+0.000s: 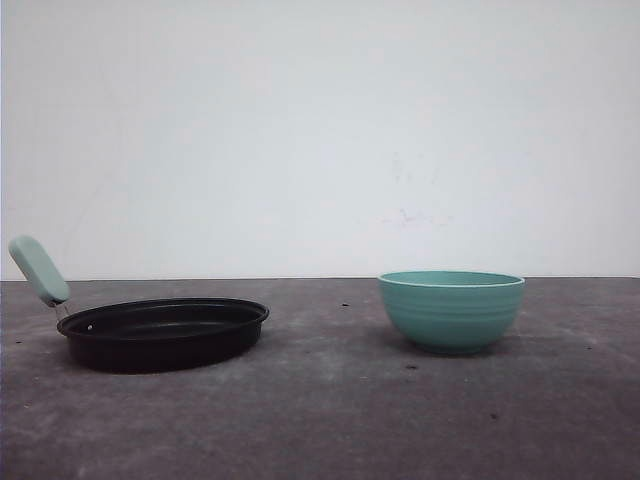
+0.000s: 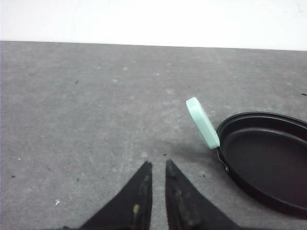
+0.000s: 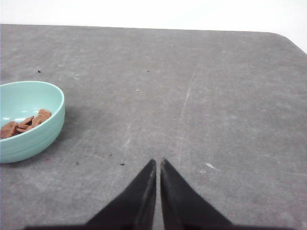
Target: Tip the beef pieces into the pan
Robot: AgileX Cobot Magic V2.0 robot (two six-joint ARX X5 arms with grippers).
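Beef pieces (image 3: pixel 24 123) sit in a teal bowl (image 1: pixel 452 308) on the table (image 1: pixel 330 420).
Black pan (image 1: pixel 165 333) stands well apart; both claws, left (image 2: pixel 158 165) and right (image 3: pixel 158 162), nearly pressed together, empty.

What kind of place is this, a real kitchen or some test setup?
Probably a lab test bench, not a kitchen: a bare grey scuffed tabletop against a blank white wall, with just a black frying pan with a mint handle and a teal ribbed bowl.

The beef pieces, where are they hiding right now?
The beef pieces lie inside the teal bowl, which stands on the right side of the grey table in the front view, apart from the black pan.
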